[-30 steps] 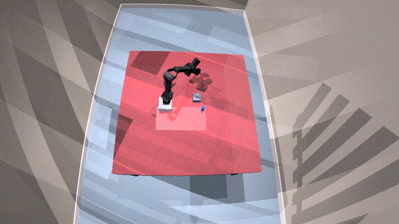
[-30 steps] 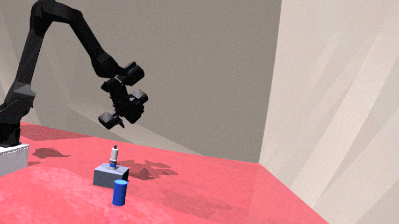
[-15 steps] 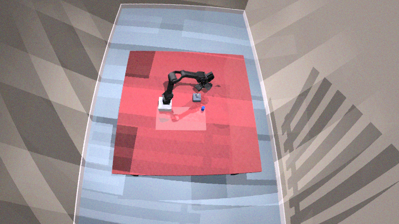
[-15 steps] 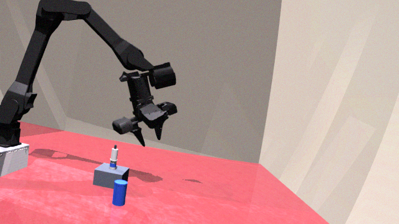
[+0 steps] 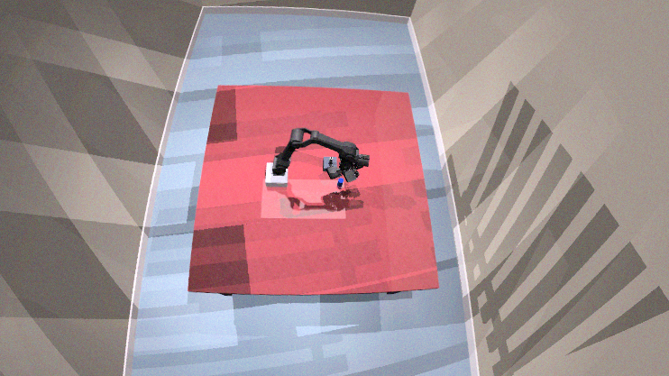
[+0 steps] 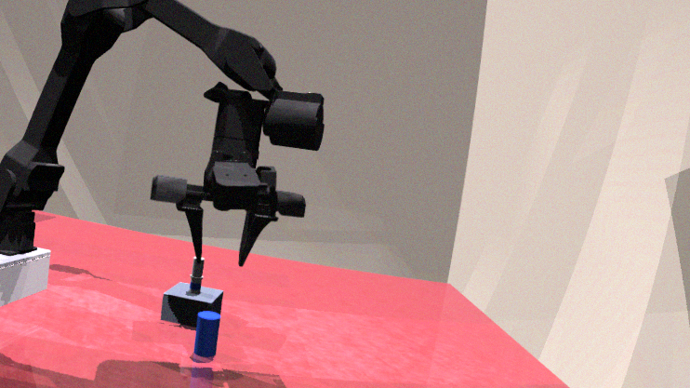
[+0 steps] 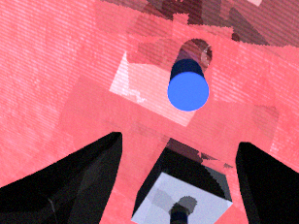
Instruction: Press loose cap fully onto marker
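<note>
Nothing was capped yet: the blue cap (image 6: 206, 333) stood loose just beside the holder block (image 6: 192, 303), whose marker (image 6: 196, 274) stayed bare. The gripper (image 6: 218, 260) hung above the holder block, half-open and empty, so grasping, capping, pressing and retreating all seemed left.

The top view shows the marker (image 5: 329, 160) too small to discern, partly behind the arm (image 5: 320, 140).

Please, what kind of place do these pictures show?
Probably a bare robot test room, not a home or workshop. A single black arm stands on a large red table, plain beige walls close it in, and only a marker, its holder block and a blue cap are set out.
</note>
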{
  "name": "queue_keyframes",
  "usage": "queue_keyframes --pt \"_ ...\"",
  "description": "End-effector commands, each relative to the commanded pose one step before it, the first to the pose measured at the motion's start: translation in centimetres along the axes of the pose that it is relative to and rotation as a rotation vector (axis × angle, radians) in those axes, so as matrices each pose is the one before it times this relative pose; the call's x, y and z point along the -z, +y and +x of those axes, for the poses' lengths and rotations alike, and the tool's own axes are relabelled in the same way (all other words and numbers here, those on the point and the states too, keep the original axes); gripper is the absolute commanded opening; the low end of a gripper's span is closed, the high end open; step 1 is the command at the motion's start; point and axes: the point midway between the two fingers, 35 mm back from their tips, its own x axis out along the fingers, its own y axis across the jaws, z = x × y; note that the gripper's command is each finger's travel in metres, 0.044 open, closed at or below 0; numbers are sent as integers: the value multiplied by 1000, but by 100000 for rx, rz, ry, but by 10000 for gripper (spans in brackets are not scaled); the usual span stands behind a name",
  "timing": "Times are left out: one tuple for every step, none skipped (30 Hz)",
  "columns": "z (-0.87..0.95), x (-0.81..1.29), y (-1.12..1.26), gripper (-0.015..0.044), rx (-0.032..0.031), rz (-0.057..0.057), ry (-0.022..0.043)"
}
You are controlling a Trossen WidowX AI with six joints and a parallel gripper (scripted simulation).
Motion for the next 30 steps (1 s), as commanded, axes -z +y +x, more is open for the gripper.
queue_keyframes --pt "272 -190 -280 245 1823 -1173 297" --pt "847 -16 25 245 -1 0 0" --pt "1264 0 -3 245 2 0 1" --pt "836 17 -29 245 4 0 2" --pt "278 9 -14 245 2 0 1" --pt "0 0 0 245 0 0 0" --pt "0 0 0 245 0 0 0" --pt "0 0 0 245 0 0 0" --pt "121 -8 -5 245 1 0 0" --pt "362 -23 -18 245 2 0 -1" --pt "541 -30 -34 245 4 0 -2" --pt "360 -17 -28 245 3 0 -1" --pt "120 -5 -10 245 1 0 0" --pt "0 0 0 245 0 0 0" --pt "27 -1 1 245 3 2 0" --pt "82 -3 4 245 8 6 -1" --pt "136 -5 6 245 14 10 -1" --pt "165 -6 6 245 17 12 -2" --pt "165 -5 5 245 17 12 -1" --pt "165 -5 5 245 17 12 -1" --pt "164 -4 4 245 17 12 -1" --pt "164 -4 3 245 17 12 -1" --pt "164 -3 2 245 17 12 -1" --pt "164 -3 2 245 18 12 -1" --pt "160 -5 4 245 -6 -4 0" --pt "160 -4 4 245 -6 -4 0" --pt "160 -4 3 245 -6 -4 1" --pt "160 -3 2 245 -6 -4 1" --pt "160 -3 1 245 -5 -4 1" --pt "160 -3 1 245 -5 -4 1"
